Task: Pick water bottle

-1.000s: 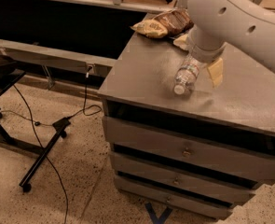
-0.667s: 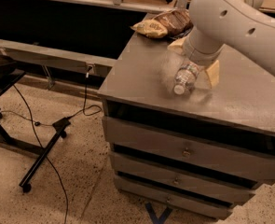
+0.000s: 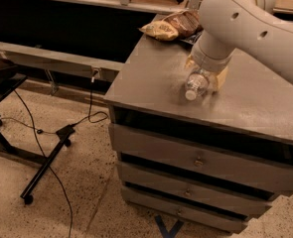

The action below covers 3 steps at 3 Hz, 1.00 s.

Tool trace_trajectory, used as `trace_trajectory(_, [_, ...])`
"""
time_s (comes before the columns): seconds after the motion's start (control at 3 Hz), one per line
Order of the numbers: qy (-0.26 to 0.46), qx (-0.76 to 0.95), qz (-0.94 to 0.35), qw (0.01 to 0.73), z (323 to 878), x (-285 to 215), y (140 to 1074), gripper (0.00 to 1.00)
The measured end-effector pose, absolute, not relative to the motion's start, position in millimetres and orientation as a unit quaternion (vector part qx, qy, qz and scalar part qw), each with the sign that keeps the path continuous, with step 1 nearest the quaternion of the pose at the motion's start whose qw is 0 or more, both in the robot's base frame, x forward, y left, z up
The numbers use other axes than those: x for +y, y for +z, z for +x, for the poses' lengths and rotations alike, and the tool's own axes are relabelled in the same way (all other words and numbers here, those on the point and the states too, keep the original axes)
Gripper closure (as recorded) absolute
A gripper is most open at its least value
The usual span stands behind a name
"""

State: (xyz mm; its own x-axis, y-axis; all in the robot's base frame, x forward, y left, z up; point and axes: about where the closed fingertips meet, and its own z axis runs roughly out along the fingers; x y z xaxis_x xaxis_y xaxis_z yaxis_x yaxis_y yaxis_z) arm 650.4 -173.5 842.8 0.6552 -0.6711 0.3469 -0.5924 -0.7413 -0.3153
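Observation:
The water bottle (image 3: 195, 85) is small and clear with a white cap. It lies on its side on the grey cabinet top (image 3: 151, 78), cap pointing toward the front edge. My gripper (image 3: 204, 74) hangs from the big white arm (image 3: 245, 24) and is down over the bottle's rear half. Its yellowish fingers (image 3: 219, 78) stand on either side of the bottle, open a little wider than it. The arm hides the bottle's base.
Snack bags (image 3: 171, 26) lie at the back of the cabinet top. Drawers (image 3: 200, 160) fill the cabinet front below. A black stand with wheels (image 3: 41, 167) and cables (image 3: 94, 110) are on the floor to the left. A dark shelf runs behind.
The gripper has shifted slightly left and down, so its fingers now straddle the bottle. The bottle has not moved.

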Motion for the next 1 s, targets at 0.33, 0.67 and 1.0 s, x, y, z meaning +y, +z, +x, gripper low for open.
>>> trace_trajectory(0.33, [-0.225,0.349,-0.906,0.087,650,-174,844,0.68])
trace_trajectory(0.67, [-0.236,0.343,-0.9,0.131,648,-169,860,0.92])
trace_trajectory(1.0, [-0.264,0.313,-0.888,0.207,643,-148,901,1.0])
